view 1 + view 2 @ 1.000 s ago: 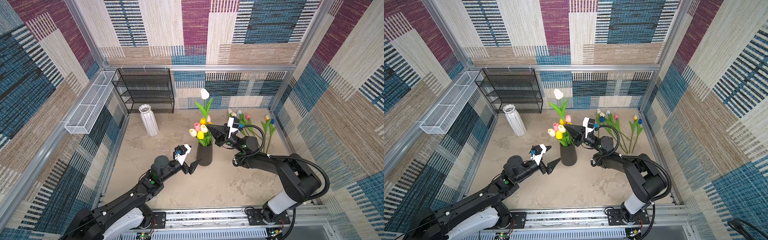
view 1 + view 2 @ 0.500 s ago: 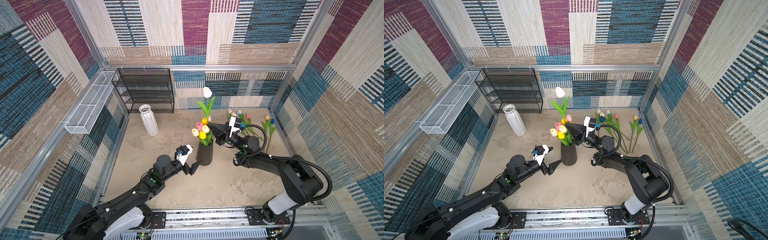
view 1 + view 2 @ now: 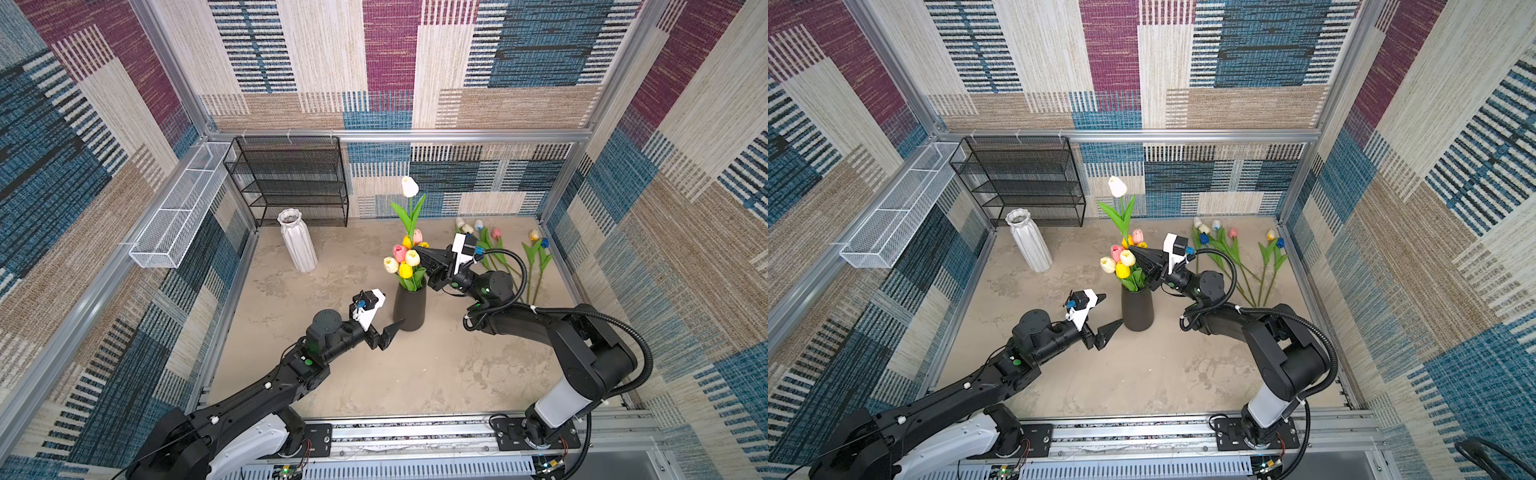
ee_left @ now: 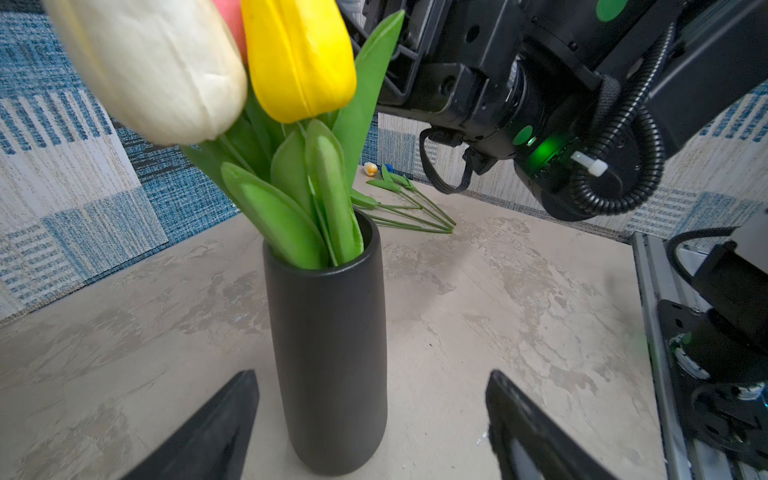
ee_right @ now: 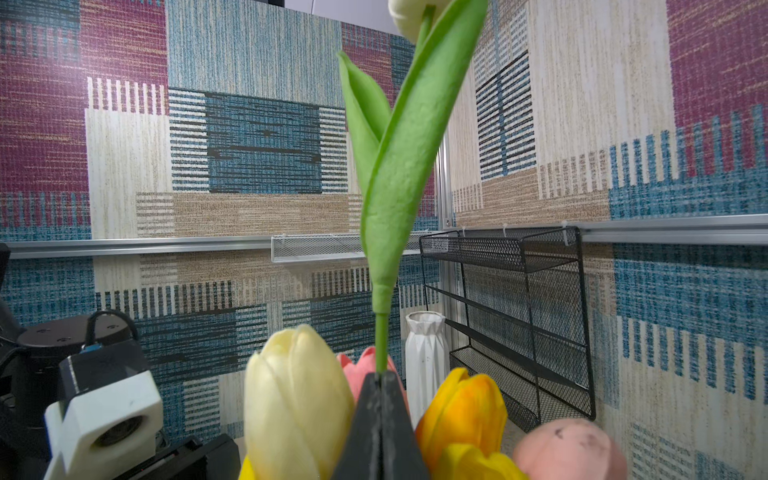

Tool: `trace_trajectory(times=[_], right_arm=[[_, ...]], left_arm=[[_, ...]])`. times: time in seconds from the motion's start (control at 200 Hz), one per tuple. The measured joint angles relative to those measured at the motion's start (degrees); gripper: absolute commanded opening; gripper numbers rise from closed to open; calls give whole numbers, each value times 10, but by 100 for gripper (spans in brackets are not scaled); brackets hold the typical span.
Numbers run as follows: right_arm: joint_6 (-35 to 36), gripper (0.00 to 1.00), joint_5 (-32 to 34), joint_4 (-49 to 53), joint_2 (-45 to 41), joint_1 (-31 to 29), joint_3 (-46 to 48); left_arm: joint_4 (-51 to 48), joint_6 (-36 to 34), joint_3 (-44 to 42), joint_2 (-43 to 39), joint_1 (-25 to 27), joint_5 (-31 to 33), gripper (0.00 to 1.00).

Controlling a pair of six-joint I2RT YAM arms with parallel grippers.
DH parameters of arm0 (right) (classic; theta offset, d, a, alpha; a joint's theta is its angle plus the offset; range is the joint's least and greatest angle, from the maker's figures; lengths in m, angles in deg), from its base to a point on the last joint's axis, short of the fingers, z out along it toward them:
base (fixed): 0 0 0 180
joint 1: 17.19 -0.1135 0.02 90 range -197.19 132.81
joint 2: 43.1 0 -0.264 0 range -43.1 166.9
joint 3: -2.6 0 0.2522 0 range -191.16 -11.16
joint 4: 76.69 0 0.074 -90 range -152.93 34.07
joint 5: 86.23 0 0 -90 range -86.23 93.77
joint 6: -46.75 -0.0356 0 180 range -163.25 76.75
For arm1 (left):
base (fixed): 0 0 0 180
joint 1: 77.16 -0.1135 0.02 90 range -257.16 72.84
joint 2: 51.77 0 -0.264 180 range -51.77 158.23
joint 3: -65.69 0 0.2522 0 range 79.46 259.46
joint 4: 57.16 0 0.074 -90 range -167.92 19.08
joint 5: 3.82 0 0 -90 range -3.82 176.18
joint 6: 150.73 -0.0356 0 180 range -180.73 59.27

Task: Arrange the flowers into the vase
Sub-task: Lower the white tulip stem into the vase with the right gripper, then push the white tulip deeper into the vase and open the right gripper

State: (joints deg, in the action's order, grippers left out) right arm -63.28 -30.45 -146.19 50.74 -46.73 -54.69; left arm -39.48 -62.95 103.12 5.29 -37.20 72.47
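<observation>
Cream-white tulip [image 3: 409, 187] stands upright at frame centre above the black vase [image 3: 409, 309]. My right pincer [image 5: 380, 384] pinches it low on the stem, jaws pressed together. I expect trouble on the way down: the vase mouth is packed with leaves [image 4: 307, 208], so the stem could snag, buckle or tip the vase. My left pincer [image 4: 372, 374] is spread either side of the vase without touching it, so nothing braces it. Only the right wrist view shows the pinch. The top views and the left wrist view show the loose tulips [image 3: 498, 257] lying on the surface [image 3: 415, 382] at right.
</observation>
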Motion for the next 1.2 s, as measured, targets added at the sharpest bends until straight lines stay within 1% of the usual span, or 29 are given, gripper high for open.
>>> trace_trajectory(times=[0.23,0.656,1.047,1.202], right_arm=[[11,0,0,0,-10,0,22],[47,0,-2,0,-58,0,52],[77,0,1,0,-74,0,84],[92,1,4,0,-76,0,88]], left_arm=[[0,-1,1,15,0,0,89],[5,-2,1,19,0,0,88],[9,-2,-12,12,0,1,89],[27,-2,-16,12,0,3,89]])
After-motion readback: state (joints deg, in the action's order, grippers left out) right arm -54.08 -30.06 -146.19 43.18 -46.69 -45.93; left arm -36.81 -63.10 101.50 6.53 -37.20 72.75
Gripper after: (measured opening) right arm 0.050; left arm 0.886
